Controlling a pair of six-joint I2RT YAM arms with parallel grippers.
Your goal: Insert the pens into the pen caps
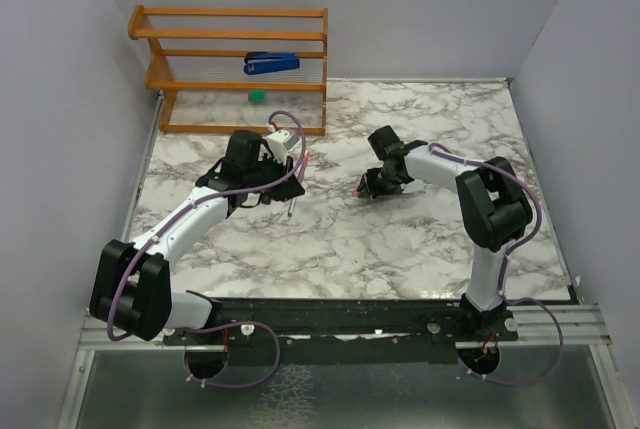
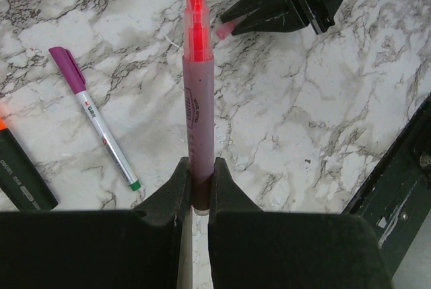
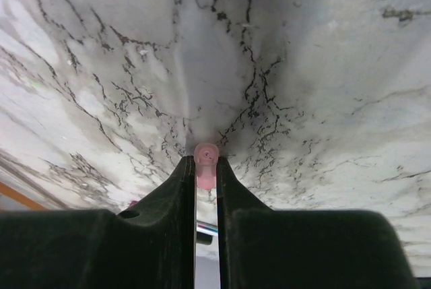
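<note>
With the left pincer [image 2: 197, 184] clamped on the pink pen [image 2: 199, 120] and the right pincer [image 3: 205, 168] closed on the pink cap [image 3: 205, 157], align tip and cap opening coaxially. Advance slowly; correct any tilt before pressing home

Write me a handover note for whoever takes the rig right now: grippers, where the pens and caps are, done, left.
Left gripper: shut on the pink pen, uncapped tip pointing away from the wrist.
Right gripper: shut on the pink cap, held a short way from the pen tip, apart from it.
On the marble table: a grey pen with its purple cap on and, at the left edge of the left wrist view, a black marker with orange at its top; whether that is capped cannot be told.
Done: grey pen capped; pink pen and cap both picked up.
Left: join the pink pair, then check the black marker.
</note>
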